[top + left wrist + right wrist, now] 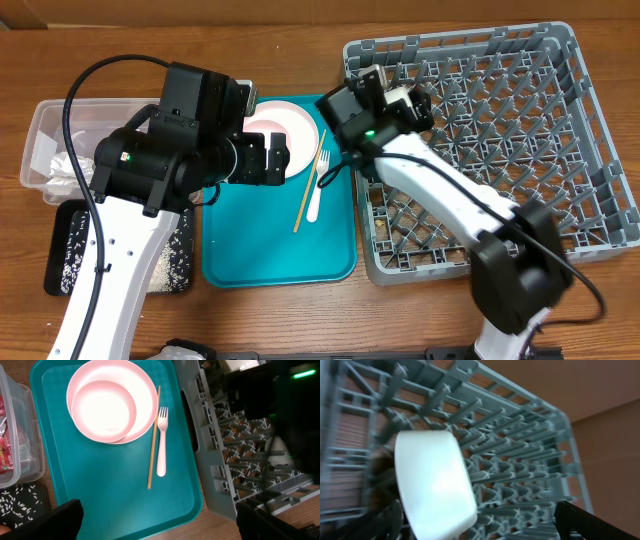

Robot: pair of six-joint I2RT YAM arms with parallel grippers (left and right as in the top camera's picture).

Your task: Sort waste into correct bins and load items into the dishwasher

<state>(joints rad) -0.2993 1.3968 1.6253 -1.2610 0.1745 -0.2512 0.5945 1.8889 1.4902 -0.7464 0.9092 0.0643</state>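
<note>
White cup (432, 485) (or small bowl, hard to tell) fills the right wrist view. It lies tilted among the pegs of the dish rack (520, 425), at the rack's far corner on the tray side. Right gripper (477, 515) is spread wide with a finger on either side of the cup. No contact shows, so nothing looks gripped.

Risk one: you lift out crooked, a finger clips the cup, and it topples or rolls flat across the pegs. Go straight up.

Left gripper (160, 520) hangs wide open and empty over the teal tray (100, 495). Pink plate (112, 400), fork (161, 445) and chopstick (152, 455) all lie on that tray, not yet in the rack.

Risk two: chopstick and fork lie just beside each other, so a pinch on one likely drags or flicks the other. The chopstick is also thin and flat on the tray, so it is easy to miss.

Risk three: right arm (440, 180) runs close by the tray's right edge, so carrying the plate across could bump it.
</note>
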